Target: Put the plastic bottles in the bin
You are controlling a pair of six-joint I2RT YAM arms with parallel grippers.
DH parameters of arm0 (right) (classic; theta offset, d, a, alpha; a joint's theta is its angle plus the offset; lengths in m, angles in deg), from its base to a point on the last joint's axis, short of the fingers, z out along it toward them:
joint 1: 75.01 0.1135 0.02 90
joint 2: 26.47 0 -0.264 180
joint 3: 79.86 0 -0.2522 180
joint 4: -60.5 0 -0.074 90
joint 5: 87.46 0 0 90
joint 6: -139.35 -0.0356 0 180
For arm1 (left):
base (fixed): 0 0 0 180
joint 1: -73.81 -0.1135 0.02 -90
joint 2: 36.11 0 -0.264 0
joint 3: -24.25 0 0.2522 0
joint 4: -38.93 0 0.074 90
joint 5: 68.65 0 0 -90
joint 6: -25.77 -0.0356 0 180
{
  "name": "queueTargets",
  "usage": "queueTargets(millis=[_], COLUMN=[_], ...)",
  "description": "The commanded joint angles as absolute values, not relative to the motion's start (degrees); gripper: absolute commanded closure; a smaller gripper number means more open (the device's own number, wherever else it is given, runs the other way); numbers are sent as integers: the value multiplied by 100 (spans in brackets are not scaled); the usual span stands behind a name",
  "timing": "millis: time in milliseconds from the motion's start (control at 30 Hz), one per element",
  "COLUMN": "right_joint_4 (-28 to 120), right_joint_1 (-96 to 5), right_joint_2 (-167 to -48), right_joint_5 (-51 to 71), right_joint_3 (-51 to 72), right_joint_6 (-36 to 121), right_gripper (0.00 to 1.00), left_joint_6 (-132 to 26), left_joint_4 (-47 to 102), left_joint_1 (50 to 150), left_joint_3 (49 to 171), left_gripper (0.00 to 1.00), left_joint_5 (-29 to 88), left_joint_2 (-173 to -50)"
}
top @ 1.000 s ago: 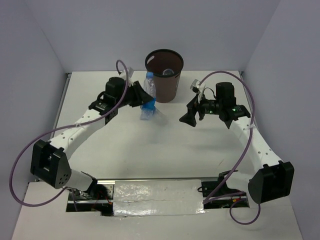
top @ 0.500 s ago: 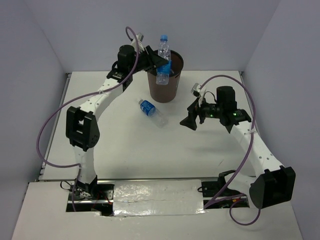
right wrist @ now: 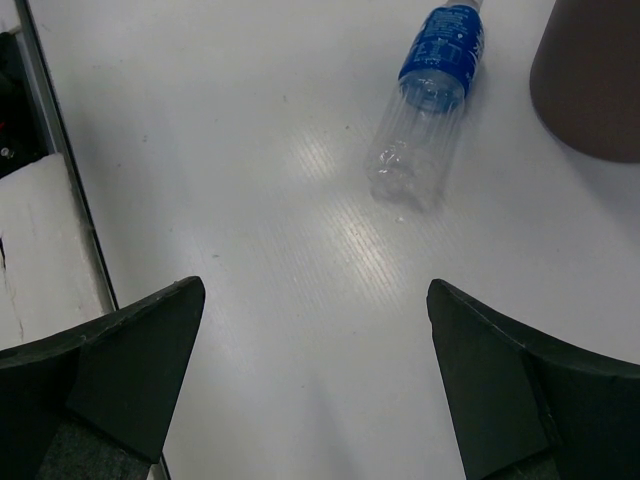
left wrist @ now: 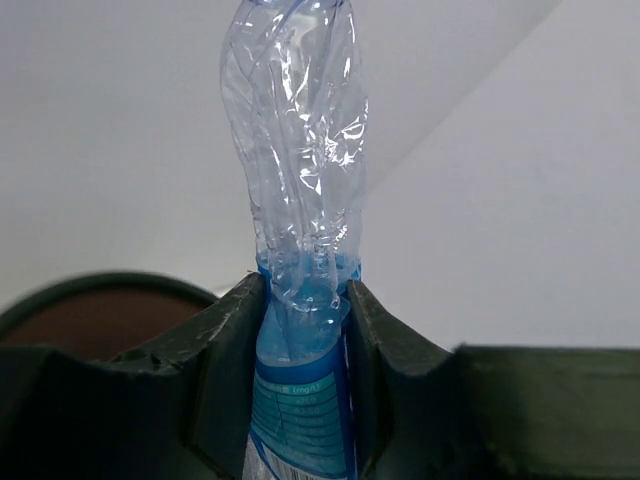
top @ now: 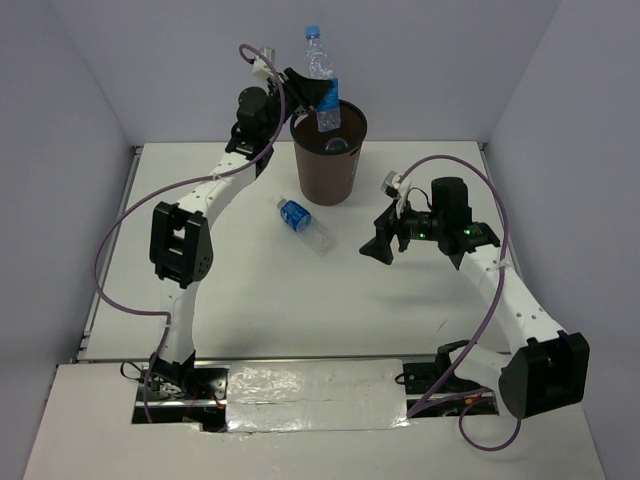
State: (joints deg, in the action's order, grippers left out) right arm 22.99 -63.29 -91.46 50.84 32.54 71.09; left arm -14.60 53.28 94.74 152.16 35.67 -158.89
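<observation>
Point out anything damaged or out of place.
The bottle in the left gripper is crumpled and squeezed in where the jaws pinch it above the bin. A second bottle lies on its side on the table.

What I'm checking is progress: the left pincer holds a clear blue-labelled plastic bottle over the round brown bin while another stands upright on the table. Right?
No: the other clear plastic bottle lies on its side on the table, per the top view. The left pincer does hold a blue-labelled bottle over the round brown bin.
</observation>
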Motion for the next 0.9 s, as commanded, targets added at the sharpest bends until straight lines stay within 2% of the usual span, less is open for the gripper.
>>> queueTargets(millis=[0, 100, 133, 333, 567, 600, 700, 867], right_joint_4=[2538, 2564, 2573, 2617, 2852, 2976, 3109, 3180], right_joint_1=[-6350, -6332, -6332, -6087, -5129, -4911, -4549, -3820], right_joint_2=[-9010, -9054, -9080, -9466, -10713, -10828, -11461, -12604], right_joint_5=[5176, 5176, 5176, 4940, 3534, 2958, 1902, 740], right_joint_3=[3285, 3294, 3286, 3119, 2346, 2206, 1680, 967], right_joint_6=[7036, 7062, 7071, 6966, 6265, 6115, 5753, 5332], right_gripper=[0, 0, 1, 0, 0, 0, 0, 0], left_joint_6=[-1922, -2212, -2256, -2406, -2923, -2985, -3293, -3742], left_joint_4=[6558, 6560, 6612, 6340, 6129, 6085, 6076, 6024], left_joint_1=[9508, 9508, 9508, 9508, 9482, 9473, 9438, 9350], left_joint_3=[15350, 15429, 15429, 15430, 15236, 15210, 14806, 13331], left_gripper=[52, 35, 26, 1, 0, 1, 1, 1], left_joint_5=[2909, 2592, 2548, 2557, 2811, 2846, 2847, 2680], left_joint_2=[-16100, -16311, -16398, -16453, -15952, -15768, -15214, -13820])
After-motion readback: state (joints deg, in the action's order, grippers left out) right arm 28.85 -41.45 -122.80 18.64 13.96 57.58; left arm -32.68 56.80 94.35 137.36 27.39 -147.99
